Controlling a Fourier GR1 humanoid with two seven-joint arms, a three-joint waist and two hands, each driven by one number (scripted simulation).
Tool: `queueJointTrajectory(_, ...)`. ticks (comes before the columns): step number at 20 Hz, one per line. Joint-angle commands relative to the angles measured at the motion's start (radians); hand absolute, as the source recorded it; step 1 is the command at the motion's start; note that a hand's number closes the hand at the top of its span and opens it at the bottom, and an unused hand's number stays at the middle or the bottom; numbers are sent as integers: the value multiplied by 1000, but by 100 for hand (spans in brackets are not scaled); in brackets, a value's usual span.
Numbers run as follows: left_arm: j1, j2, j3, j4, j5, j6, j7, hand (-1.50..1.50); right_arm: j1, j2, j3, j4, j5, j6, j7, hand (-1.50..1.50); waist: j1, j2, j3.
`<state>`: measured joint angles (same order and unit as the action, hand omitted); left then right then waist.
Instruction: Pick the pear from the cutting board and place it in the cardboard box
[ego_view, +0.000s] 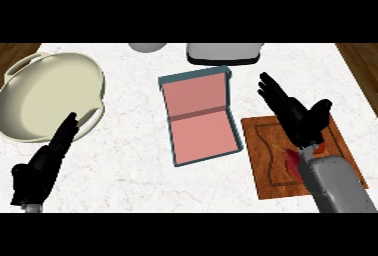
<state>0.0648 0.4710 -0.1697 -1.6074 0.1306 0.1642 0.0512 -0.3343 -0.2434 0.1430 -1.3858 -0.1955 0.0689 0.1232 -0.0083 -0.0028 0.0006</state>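
A wooden cutting board (267, 176) lies at the right of the counter. On it a red and yellow pear (292, 161) shows only as a sliver beside my right wrist, which hides the rest. My right hand (297, 119) hovers over the board's far part, open, its fingers straight and pointing up-left, its thumb out to the right. The cardboard box (198, 136), teal outside and pink inside, lies opened flat just left of the board. My left hand (43, 167) rests open at the lower left, fingers pointing up.
A large cream two-handled pan (46, 97) fills the left side, close above my left hand. A white and black appliance (225, 52) and a grey round object (148, 46) stand at the far edge. Bare white marble lies in front of the box.
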Motion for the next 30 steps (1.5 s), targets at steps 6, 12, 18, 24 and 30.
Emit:
queueJointTrajectory(6,-211,-80,-101,-6,-56,-71,-23,0,318,-138,13,-75,130,43,-170,-150,-44,2,-1)
queueJointTrajectory(12,-172,-102,-112,-17,-18,-73,20,0,318,-367,94,-98,619,-176,-350,-150,-71,-5,-2)
queueJointTrajectory(18,-227,-139,-128,18,-29,-77,40,0,512,-477,82,-321,811,-352,-391,-150,-57,-7,-3)
queueJointTrajectory(24,-230,-136,-106,68,-28,-130,-22,0,654,-654,-30,-644,726,-90,-159,-150,-27,-2,-4)
queueJointTrajectory(30,-249,-192,-144,69,-72,-115,-5,0,659,-686,-45,-809,607,155,55,-150,-2,1,-2)
